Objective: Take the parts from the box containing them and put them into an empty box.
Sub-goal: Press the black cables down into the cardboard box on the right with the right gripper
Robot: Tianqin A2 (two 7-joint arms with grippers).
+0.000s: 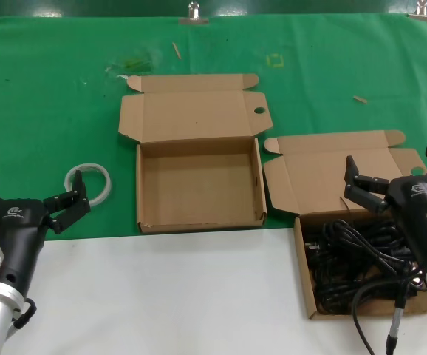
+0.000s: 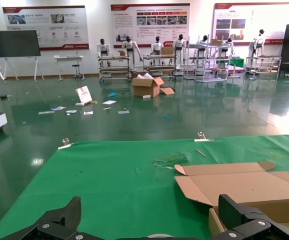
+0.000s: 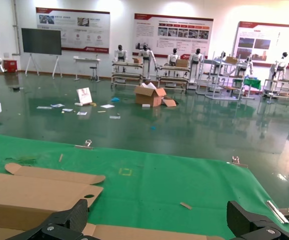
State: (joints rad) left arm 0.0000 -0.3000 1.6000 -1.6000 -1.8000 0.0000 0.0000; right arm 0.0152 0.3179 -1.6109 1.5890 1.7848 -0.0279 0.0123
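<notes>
While L gripper [image 1: 32, 194] idles open, R gripper [image 1: 396, 176] open over cords [image 1: 354, 255].

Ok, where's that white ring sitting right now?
In the head view the white ring lies on the green cloth at the robot's left, between the open left gripper and the empty brown cardboard box.

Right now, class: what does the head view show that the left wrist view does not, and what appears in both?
Only the head view shows the power cords lying in the right-hand box, the white ring, the empty box's bare floor, and the right gripper open above the cords. Only the left wrist view shows the hall beyond, with a cardboard carton on the floor. Both show the green cloth, the empty box's lid and the open left gripper.
</notes>
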